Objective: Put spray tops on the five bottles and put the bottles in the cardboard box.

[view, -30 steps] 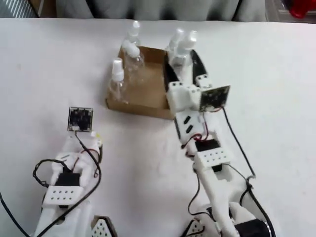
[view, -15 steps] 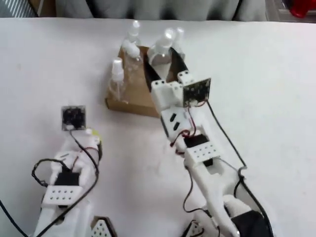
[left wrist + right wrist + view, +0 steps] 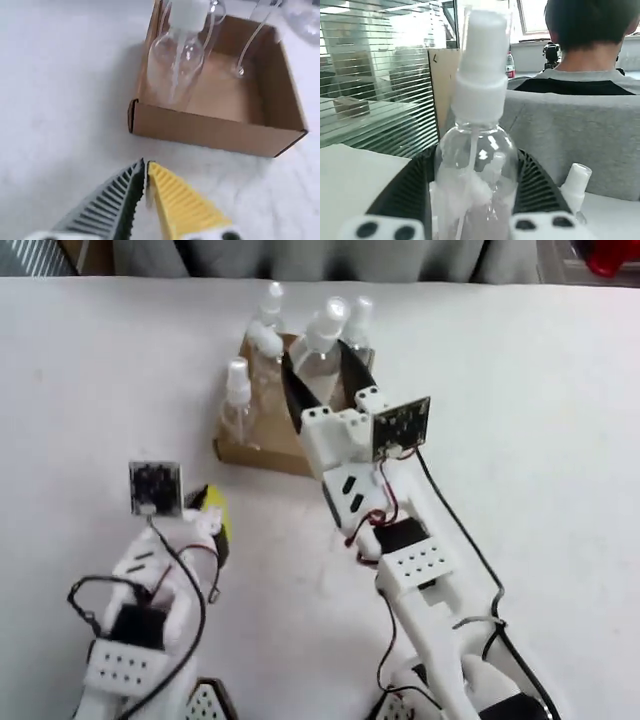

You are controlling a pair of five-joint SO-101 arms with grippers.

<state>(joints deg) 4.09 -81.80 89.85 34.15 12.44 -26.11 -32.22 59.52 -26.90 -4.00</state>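
Observation:
My right gripper (image 3: 318, 360) hangs over the cardboard box (image 3: 262, 452), shut on a clear bottle (image 3: 322, 340) with a white spray top. In the right wrist view that bottle (image 3: 474, 155) stands upright between the black fingers (image 3: 407, 192). Inside the box, at its left side, stands a capped bottle (image 3: 237, 400) with another (image 3: 265, 345) behind it. A further spray top (image 3: 358, 312) shows at the box's far right. My left gripper (image 3: 207, 505) is shut and empty, on the table in front of the box; its grey and yellow fingers (image 3: 172, 202) meet near the box's front wall (image 3: 215, 134).
White table all around, with open room left and right of the box. A grey chair back and a seated person are behind the table's far edge (image 3: 580, 125). Loose cables run along both arms.
My right gripper carried the bottle leftward from the box's right edge to over the box. The left arm shifted a little and turned, so its yellow finger now shows.

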